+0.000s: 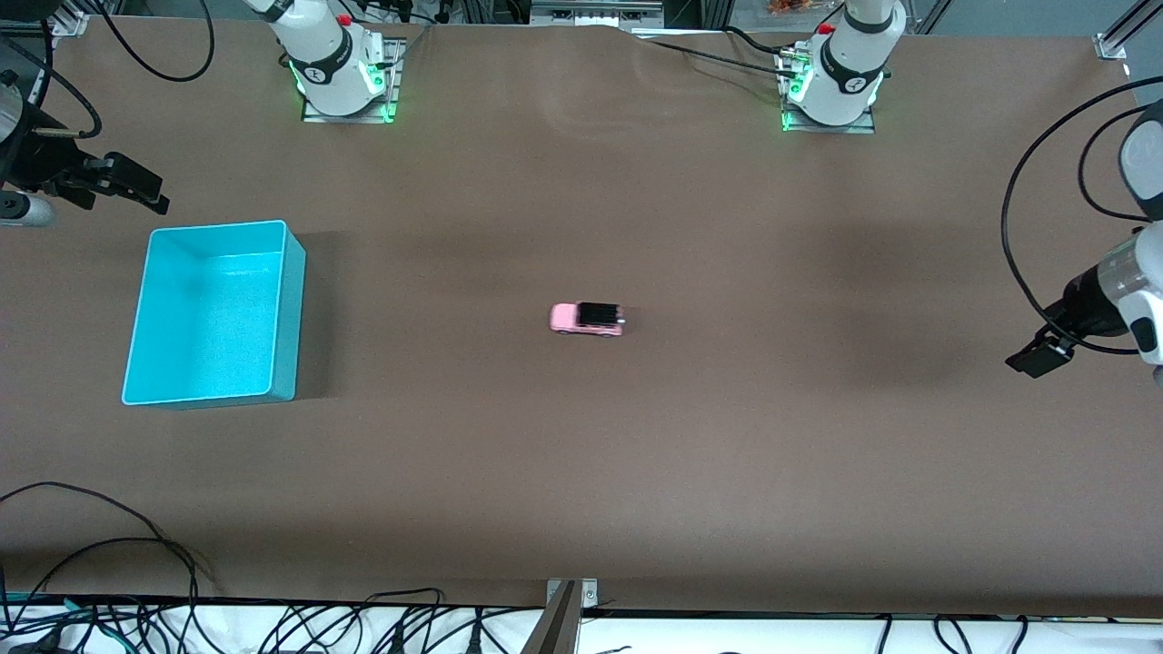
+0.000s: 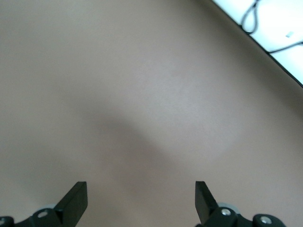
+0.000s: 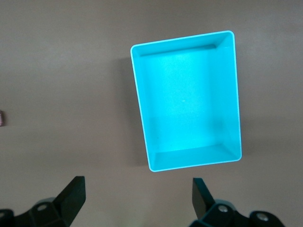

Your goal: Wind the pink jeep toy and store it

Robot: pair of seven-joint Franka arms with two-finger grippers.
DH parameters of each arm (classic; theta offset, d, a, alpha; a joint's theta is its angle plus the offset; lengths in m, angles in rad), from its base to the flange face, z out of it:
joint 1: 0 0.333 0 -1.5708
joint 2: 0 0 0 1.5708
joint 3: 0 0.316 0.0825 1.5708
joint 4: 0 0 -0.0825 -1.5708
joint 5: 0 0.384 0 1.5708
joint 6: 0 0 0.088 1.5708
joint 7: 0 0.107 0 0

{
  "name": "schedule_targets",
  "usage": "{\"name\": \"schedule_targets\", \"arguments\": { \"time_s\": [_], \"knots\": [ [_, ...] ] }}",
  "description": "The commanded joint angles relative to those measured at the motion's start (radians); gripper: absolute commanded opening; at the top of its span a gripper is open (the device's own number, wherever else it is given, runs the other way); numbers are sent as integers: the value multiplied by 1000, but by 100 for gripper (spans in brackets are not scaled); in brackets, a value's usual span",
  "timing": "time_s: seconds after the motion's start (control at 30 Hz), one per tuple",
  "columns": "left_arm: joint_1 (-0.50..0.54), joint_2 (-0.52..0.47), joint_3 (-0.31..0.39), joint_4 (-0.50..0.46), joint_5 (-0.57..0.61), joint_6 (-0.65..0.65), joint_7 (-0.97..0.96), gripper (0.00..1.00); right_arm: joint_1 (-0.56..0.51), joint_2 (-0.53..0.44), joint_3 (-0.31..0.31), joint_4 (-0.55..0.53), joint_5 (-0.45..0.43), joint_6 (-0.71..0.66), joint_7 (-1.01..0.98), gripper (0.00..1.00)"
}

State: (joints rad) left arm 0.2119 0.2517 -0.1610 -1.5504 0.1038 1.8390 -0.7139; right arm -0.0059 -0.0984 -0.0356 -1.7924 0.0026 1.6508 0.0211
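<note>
The pink jeep toy (image 1: 587,319), small and boxy with a black roof, stands on its wheels near the middle of the brown table, and nothing touches it. The turquoise bin (image 1: 293,309) sits empty toward the right arm's end of the table. My right gripper (image 3: 138,185) hangs open high over the table beside the bin (image 3: 194,165), with nothing between its fingers. Over bare table at the left arm's end, my left gripper (image 2: 141,190) is also open and empty. The jeep does not show in the left wrist view.
Both arm bases (image 1: 338,73) (image 1: 834,82) stand along the table edge farthest from the front camera. Cables (image 1: 136,545) lie at the nearest edge and loop from both arms. The table edge and a white floor strip (image 2: 274,28) show in the left wrist view.
</note>
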Motion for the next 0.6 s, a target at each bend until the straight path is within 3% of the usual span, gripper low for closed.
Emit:
{"name": "schedule_targets", "arguments": {
  "time_s": [0.0, 0.57],
  "knots": [
    [6, -2, -6, 64, -42, -38, 197, 100, 0, 5, 3, 15, 17, -17, -17, 100],
    [46, -2, 0, 132, -124, -135, 767, 100, 0, 15, 0, 18, 16, -3, -18, 100]
  ]
}}
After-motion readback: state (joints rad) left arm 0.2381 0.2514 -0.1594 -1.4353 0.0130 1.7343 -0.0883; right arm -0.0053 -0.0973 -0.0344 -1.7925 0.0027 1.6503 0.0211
